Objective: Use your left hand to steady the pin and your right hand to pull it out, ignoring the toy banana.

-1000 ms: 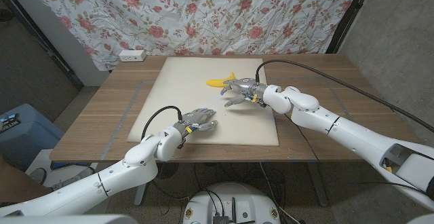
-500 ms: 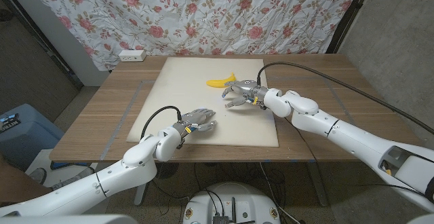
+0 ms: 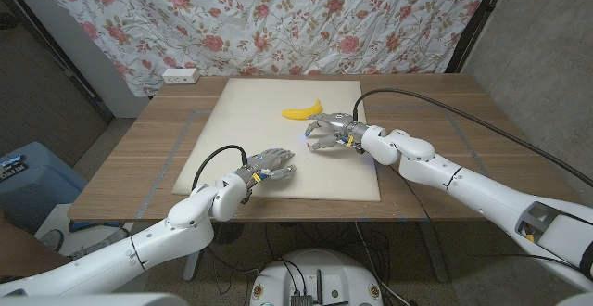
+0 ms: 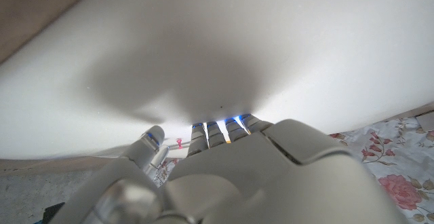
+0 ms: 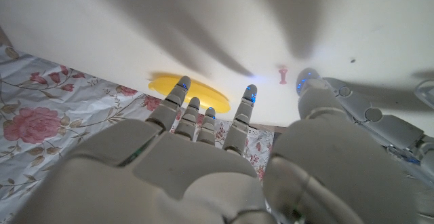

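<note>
Hovering R hand [image 3: 326, 129]: fingers spread, holding nothing
pin [image 5: 282, 75]: just beyond R fingertips, past thumb
L hand [image 3: 270, 166]: fingers apart, sitting farther from pin

a small red pin [image 5: 282, 75] stands upright on the white mat [image 3: 278, 111]. a yellow toy banana [image 3: 302, 111] lies near it on the same mat.

A mat [image 3: 278, 148] covers the middle of the tabletop [image 3: 157, 148]. The toy banana [image 3: 302, 111] lies toward the mat's far edge. The right robot hand [image 3: 326, 130] hovers just before it; the left robot hand [image 3: 269, 165] sits near the mat's front edge.
</note>
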### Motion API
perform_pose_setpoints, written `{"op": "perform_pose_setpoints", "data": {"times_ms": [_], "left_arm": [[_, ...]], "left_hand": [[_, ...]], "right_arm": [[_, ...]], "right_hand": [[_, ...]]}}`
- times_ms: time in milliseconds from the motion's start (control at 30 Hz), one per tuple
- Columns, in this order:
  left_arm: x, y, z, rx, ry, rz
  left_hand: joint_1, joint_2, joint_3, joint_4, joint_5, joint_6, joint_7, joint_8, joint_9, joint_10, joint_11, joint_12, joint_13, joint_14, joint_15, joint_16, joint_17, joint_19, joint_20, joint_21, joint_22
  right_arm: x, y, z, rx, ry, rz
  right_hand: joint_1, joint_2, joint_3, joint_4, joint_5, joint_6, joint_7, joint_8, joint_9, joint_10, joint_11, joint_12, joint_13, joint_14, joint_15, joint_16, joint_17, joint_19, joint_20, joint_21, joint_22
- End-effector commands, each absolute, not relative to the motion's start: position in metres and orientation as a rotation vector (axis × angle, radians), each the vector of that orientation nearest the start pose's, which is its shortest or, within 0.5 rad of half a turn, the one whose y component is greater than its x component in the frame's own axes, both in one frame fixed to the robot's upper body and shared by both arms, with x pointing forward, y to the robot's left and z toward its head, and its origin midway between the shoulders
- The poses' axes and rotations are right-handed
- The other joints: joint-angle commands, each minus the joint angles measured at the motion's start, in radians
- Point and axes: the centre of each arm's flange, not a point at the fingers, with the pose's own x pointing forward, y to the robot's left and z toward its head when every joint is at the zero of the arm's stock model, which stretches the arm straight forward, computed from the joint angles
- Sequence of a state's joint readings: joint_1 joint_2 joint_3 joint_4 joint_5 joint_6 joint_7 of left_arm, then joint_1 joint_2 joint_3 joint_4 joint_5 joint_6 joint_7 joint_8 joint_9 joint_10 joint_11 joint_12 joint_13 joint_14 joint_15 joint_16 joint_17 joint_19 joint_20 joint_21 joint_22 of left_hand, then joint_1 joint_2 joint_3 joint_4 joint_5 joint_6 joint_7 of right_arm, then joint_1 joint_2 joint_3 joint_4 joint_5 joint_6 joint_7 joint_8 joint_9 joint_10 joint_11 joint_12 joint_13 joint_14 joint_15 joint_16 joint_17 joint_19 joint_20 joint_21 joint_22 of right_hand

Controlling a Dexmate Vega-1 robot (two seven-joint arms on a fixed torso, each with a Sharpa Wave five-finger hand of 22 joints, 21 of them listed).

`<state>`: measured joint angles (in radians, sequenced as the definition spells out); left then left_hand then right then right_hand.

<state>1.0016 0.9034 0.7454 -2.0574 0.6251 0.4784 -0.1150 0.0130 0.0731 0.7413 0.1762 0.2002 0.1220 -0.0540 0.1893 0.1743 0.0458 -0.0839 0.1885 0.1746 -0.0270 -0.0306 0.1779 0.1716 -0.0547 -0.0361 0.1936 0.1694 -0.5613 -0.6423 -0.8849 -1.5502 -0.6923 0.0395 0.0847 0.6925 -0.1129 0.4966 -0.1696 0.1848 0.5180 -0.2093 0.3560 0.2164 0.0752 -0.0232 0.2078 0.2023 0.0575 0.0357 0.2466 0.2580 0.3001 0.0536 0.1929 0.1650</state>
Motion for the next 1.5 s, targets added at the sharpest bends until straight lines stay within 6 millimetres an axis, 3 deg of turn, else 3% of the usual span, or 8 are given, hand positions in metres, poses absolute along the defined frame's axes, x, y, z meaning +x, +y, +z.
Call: {"op": "perform_pose_setpoints", "data": {"times_ms": [33, 500, 1200, 1500], "left_arm": [[0.542, 0.181, -0.119, 1.532, -0.369, -0.194], [0.543, 0.181, -0.118, 1.535, -0.363, -0.197], [0.543, 0.18, -0.119, 1.537, -0.356, -0.208], [0.543, 0.179, -0.118, 1.542, -0.362, -0.212]], "left_hand": [[0.008, 0.125, 0.008, 0.0, 0.002, 0.016, -0.002, 0.002, 0.005, -0.002, -0.001, 0.004, 0.002, 0.006, -0.052, 0.002, 0.001, 0.0, -0.063, 0.002, 0.003], [0.011, 0.125, 0.016, -0.002, 0.002, 0.018, -0.003, 0.001, 0.005, -0.001, -0.003, 0.004, 0.002, 0.007, -0.053, 0.002, 0.001, 0.0, -0.063, 0.002, 0.003], [0.016, 0.125, 0.028, -0.005, 0.0, 0.026, -0.002, 0.002, 0.005, 0.007, -0.003, 0.006, 0.002, 0.01, -0.053, 0.002, 0.0, 0.002, -0.061, 0.002, 0.003], [0.02, 0.124, 0.035, -0.009, -0.001, 0.034, -0.013, 0.003, 0.006, 0.01, -0.004, 0.007, 0.002, 0.011, -0.054, 0.001, -0.002, 0.003, -0.06, 0.002, 0.003]], "right_arm": [[0.632, -0.105, -0.029, -1.638, -0.754, 0.327], [0.636, -0.105, -0.034, -1.582, -0.803, 0.318], [0.64, -0.111, -0.047, -1.462, -0.844, 0.295], [0.642, -0.111, -0.048, -1.443, -0.849, 0.293]], "right_hand": [[0.009, 0.007, -0.004, 0.0, 0.006, 0.013, -0.001, 0.008, 0.004, 0.012, 0.0, 0.004, 0.005, 0.012, -0.005, 0.006, 0.006, 0.003, -0.001, 0.004, 0.003], [0.042, 0.018, -0.007, 0.001, 0.007, 0.09, -0.007, 0.047, 0.01, 0.054, -0.021, 0.012, 0.004, 0.04, -0.03, 0.018, 0.009, 0.03, -0.017, 0.007, 0.003], [0.113, 0.015, -0.014, -0.004, 0.015, 0.217, -0.009, 0.109, 0.019, 0.111, -0.028, 0.018, 0.003, 0.081, -0.06, 0.03, 0.003, 0.08, -0.039, 0.009, 0.003], [0.134, 0.022, -0.016, -0.001, 0.019, 0.271, -0.009, 0.135, 0.023, 0.125, -0.031, 0.017, 0.002, 0.092, -0.074, 0.034, 0.004, 0.091, -0.041, 0.008, 0.004]]}}
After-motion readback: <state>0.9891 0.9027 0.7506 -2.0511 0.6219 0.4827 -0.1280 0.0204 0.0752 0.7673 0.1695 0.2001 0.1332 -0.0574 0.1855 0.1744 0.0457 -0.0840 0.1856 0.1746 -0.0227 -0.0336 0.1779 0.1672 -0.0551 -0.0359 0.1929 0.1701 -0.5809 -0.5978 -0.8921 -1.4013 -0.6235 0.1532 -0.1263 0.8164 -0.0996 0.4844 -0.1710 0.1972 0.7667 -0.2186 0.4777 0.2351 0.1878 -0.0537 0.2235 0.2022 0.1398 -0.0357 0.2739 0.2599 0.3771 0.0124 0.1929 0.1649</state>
